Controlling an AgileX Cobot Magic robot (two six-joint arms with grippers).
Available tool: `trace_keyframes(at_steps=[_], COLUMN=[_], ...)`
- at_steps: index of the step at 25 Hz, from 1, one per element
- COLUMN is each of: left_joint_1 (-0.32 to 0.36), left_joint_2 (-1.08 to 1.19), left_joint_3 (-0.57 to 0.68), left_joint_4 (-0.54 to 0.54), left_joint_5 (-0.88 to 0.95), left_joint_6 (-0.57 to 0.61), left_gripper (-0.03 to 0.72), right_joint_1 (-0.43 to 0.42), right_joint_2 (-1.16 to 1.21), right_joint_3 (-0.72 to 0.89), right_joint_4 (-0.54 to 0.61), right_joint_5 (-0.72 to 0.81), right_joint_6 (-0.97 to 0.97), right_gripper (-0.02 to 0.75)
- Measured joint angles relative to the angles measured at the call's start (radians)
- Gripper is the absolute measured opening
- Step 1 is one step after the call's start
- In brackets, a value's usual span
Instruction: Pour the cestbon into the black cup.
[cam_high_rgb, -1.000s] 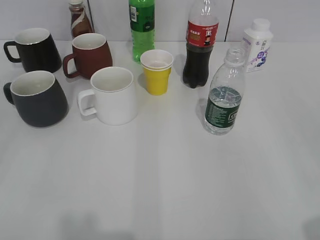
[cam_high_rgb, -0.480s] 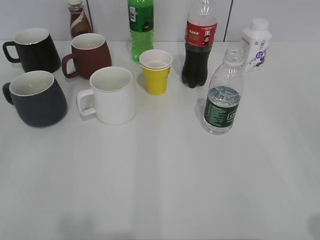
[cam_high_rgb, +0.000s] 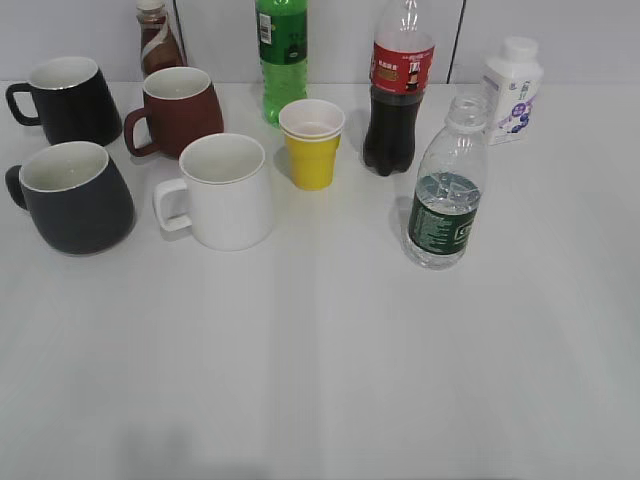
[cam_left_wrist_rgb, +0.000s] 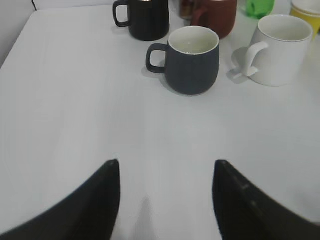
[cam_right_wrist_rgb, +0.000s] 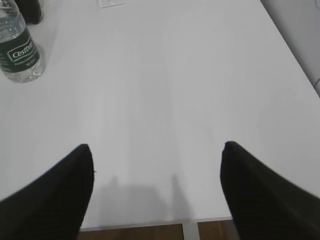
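Note:
The cestbon (cam_high_rgb: 446, 190), a clear uncapped bottle with a dark green label, stands upright right of centre; it also shows at the top left of the right wrist view (cam_right_wrist_rgb: 18, 47). The black cup (cam_high_rgb: 75, 196), a matte charcoal mug with a white inside, stands at the left; it also shows in the left wrist view (cam_left_wrist_rgb: 192, 61). My left gripper (cam_left_wrist_rgb: 165, 167) is open and empty over bare table, well short of the cup. My right gripper (cam_right_wrist_rgb: 156, 150) is open and empty near the table's front edge, far from the bottle. Neither gripper shows in the exterior view.
A glossy black mug (cam_high_rgb: 66, 98), a brown-red mug (cam_high_rgb: 180, 108), a white mug (cam_high_rgb: 222, 190) and a yellow paper cup (cam_high_rgb: 313, 143) stand near the black cup. A cola bottle (cam_high_rgb: 399, 90), green soda bottle (cam_high_rgb: 282, 55), brown bottle (cam_high_rgb: 157, 38) and white milk bottle (cam_high_rgb: 513, 88) line the back.
The exterior view has shifted very slightly; the objects stand as before. No gripper has entered that view.

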Motion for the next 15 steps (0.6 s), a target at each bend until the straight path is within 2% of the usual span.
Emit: trace_keyframes(at_steps=[15], left_joint_1=[0.000], left_joint_2=[-0.001], left_joint_3=[0.000], left_joint_4=[0.000], left_joint_5=[0.001], left_joint_6=[0.000], left_gripper=[0.300], right_joint_1=[-0.001], right_joint_2=[-0.002], right_joint_3=[0.000], right_joint_4=[0.002], right_joint_5=[-0.001], right_joint_6=[0.000], right_gripper=[0.593])
